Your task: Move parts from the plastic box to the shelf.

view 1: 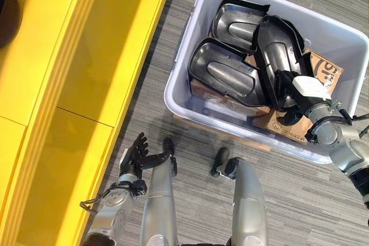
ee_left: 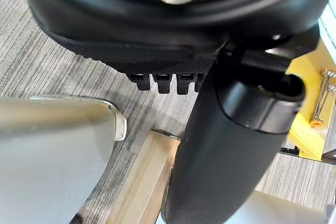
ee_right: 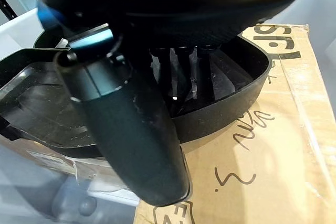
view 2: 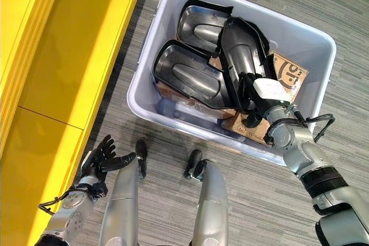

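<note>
At centre right, the robot's right hand (view 2: 256, 93) holds its fingers open inside the rim of a black moulded part (view 2: 242, 56) tilted in the plastic box (view 2: 144, 84), apparently to lift it toward the yellow shelf (view 1: 86, 73) at left, while the left hand (view 1: 135, 156) hangs open, empty.

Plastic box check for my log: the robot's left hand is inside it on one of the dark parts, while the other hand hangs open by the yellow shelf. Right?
Not quite: the hands are swapped. The right hand is in the plastic box, fingers open at the rim of a dark part, as the right wrist view shows. The left hand hangs open by the yellow shelf.
</note>
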Motion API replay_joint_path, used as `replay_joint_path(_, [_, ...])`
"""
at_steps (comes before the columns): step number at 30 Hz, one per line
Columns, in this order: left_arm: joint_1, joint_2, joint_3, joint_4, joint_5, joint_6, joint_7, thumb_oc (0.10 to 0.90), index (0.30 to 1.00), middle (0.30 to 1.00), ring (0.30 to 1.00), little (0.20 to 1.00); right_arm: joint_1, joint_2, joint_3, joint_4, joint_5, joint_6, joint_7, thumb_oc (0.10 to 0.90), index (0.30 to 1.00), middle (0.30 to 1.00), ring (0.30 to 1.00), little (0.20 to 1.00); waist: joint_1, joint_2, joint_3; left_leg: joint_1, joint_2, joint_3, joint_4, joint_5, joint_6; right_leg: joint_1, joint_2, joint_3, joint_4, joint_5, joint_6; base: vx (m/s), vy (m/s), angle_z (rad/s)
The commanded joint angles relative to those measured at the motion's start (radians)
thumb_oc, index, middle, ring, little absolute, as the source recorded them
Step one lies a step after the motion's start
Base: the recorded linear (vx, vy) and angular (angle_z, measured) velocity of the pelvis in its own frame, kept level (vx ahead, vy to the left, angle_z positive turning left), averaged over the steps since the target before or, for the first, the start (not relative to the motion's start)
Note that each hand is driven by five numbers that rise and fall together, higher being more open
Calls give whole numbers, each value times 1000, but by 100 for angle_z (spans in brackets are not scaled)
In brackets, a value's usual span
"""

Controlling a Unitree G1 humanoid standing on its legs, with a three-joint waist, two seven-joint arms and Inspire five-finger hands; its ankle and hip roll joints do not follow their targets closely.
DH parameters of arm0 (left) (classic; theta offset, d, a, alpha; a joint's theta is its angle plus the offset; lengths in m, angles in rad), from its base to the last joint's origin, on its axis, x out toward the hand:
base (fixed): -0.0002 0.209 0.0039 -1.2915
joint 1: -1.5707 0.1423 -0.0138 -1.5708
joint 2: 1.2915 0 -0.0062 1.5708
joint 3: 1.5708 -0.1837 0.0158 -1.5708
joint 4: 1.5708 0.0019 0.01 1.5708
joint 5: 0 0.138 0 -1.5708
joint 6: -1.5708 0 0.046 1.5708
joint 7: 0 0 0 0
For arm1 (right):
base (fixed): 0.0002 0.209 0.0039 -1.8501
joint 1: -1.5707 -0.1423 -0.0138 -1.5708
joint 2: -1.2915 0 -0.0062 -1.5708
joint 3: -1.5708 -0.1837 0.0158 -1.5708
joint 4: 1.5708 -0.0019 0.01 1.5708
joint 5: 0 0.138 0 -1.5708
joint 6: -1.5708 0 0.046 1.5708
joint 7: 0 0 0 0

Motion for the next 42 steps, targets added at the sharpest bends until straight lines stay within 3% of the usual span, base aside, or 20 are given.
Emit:
replay_joint_path(1, [5,-2,-14,-102,-27,-77,13,900,1000,1000,1000,1000,-94,50,67,142,-72,29,-41,522,470,470,470,470,32,39,-6,29,32,-71,64,-127,6,80,-73,63,-20,-42,92,0,0,0])
replay_joint_path(2, [3,-2,-16,-101,-26,-78,14,900,1000,1000,1000,1000,-97,53,79,157,-94,36,-38,400,300,300,300,300,32,40,-6,28,31,-71,63,-127,7,80,-74,63,-20,-41,93,0,0,0])
replay_joint_path(15, [-13,-4,-17,-102,-16,-87,16,900,1000,1000,1000,1000,-102,23,120,161,-198,34,-26,400,300,300,300,300,25,34,-6,59,36,-72,49,-126,-1,99,-72,67,-19,-47,92,0,0,0])
replay_joint_path(22, [-30,1,-26,-84,-11,-86,3,900,1000,1000,1000,1000,-73,6,94,127,-184,23,-30,400,300,300,300,300,21,25,-6,152,45,-62,-27,-102,-15,181,-62,55,-69,-32,97,0,0,0])
replay_joint_path(26, [-41,11,-28,-70,-1,-81,-19,900,1000,1000,1000,1000,-59,-16,71,72,-164,-1,-24,400,300,300,300,300,21,14,-6,277,58,-51,-135,-61,-33,309,-46,32,-171,12,112,10,-9,0])
replay_joint_path(31, [-44,19,-23,-65,6,-82,-32,900,1000,1000,1000,1000,-37,-33,42,31,-156,-19,-21,400,300,300,300,300,21,8,-7,351,62,-49,-191,-36,-43,385,-38,18,-228,38,121,23,-20,3])
replay_joint_path(36, [-39,20,-11,-57,6,-75,-44,900,1000,1000,1000,1000,11,-57,-24,-62,-116,-40,-12,400,300,300,300,300,16,-3,-35,438,68,-45,-265,-7,-53,485,-23,0,-318,71,130,32,-14,1])
replay_joint_path(37, [-34,20,-5,-48,12,-68,-54,900,1000,1000,1000,1000,49,-63,-63,-102,-91,-52,-4,400,300,300,300,300,11,-5,-56,472,69,-35,-318,32,-51,527,-19,-18,-381,113,129,0,0,0])
replay_joint_path(42, [-10,18,11,-46,23,-61,-72,900,1000,1000,1000,1000,108,-81,-125,-189,-71,-72,13,400,300,300,300,300,4,-5,-92,539,74,-19,-396,60,-55,587,-9,-22,-462,145,141,47,8,-4])
